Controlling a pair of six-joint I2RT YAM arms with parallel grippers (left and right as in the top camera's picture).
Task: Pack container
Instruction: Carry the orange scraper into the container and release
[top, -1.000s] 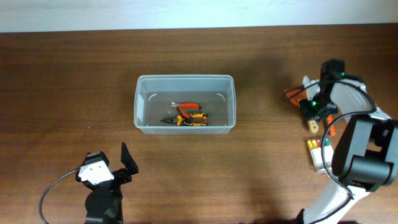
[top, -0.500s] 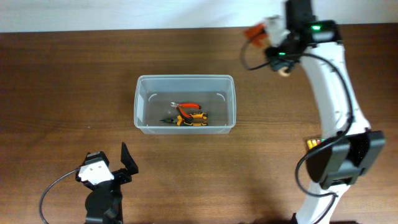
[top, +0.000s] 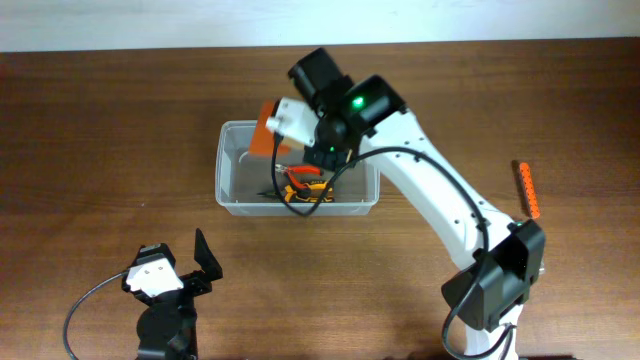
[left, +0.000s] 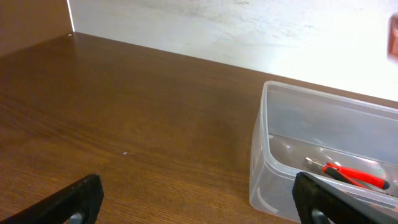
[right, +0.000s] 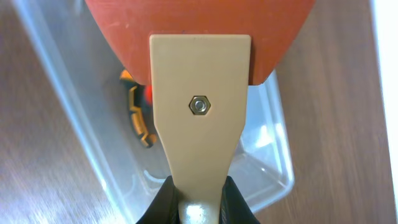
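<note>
The container (top: 224, 160) is a clear tub at the table's middle, with red-handled pliers and an orange-black tool (top: 305, 187) lying inside. My right gripper (top: 308, 128) is shut on a scraper with a beige handle (right: 199, 124) and an orange-red blade (top: 264, 141). It holds the scraper above the tub's left half. In the right wrist view the jaws (right: 198, 200) clamp the handle, with the tub (right: 277, 165) and the orange-black tool (right: 138, 121) below. My left gripper (top: 180, 265) is open and empty near the front left; its view shows the tub (left: 268, 140) ahead to the right.
An orange stick-shaped tool (top: 527, 190) lies on the table at the far right. The right arm stretches from the front right across the table to the tub. A pale wall runs along the table's back edge (left: 186, 31).
My right arm swung from the table's right side, past the back, to above the container, carrying the scraper. The left arm has not moved.
</note>
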